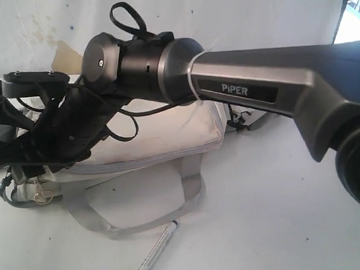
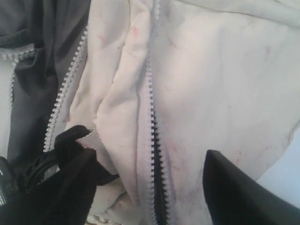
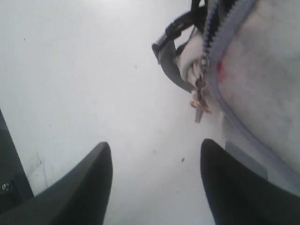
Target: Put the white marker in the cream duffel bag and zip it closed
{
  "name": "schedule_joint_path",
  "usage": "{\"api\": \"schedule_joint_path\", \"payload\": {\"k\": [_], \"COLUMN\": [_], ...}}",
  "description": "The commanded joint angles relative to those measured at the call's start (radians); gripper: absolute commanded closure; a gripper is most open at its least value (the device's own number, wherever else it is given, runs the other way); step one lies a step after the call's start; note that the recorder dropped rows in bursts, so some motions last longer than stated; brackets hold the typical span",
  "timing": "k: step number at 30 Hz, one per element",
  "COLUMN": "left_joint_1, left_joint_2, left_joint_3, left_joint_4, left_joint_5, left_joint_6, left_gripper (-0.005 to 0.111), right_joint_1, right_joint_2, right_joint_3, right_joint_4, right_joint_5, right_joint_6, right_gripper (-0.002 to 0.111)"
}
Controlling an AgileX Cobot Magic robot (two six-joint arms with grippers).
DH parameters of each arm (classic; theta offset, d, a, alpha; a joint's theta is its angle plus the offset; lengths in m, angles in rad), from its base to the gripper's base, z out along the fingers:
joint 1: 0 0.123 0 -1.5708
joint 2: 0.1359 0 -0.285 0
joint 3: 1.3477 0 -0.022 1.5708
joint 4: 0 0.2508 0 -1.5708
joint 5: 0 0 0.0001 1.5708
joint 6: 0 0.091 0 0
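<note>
The white marker (image 1: 155,251) lies on the white table in front of the cream duffel bag (image 1: 168,132), just beyond its grey strap loop (image 1: 191,188), with its black cap towards the front edge. My right arm (image 1: 256,90) reaches across the bag to its left end. There my right gripper (image 3: 155,144) hangs open over bare table, close to the brass zipper pull (image 3: 199,101). My left gripper (image 2: 150,154) is open right above the bag's fabric, astride a zipper line (image 2: 151,117). The teeth are parted and dark grey lining (image 2: 42,70) shows.
A black buckle and grey webbing tab (image 2: 86,140) sit against one left finger. More straps and buckles (image 1: 242,117) lie at the bag's right end. A wall (image 1: 222,13) stands behind the table. White table (image 1: 279,214) stretches to the right of the marker.
</note>
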Motion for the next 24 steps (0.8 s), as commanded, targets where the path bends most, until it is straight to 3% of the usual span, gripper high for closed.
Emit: {"api": "schedule_joint_path", "payload": {"k": [1,13,24], "left_joint_1": [0.000,0.000,0.000], "left_joint_2": [-0.004,-0.004,-0.004], "left_joint_3": [-0.007,-0.007,-0.007], "left_joint_4": [-0.003,0.046,0.089], "left_joint_5": [-0.011,-0.052,-0.057], "left_joint_6": [0.006,0.008,0.008], "left_gripper": [0.037,0.037,0.037], "right_joint_1": [0.026,0.045,0.045], "right_joint_2": [0.031,0.130,0.172], "right_joint_3": [0.002,0.002,0.002], "right_joint_4": [0.033,0.049,0.021], "right_joint_5": [-0.088,-0.142,-0.327], "right_joint_6": [0.031,0.068,0.062], "right_gripper": [0.055,0.055,0.055]}}
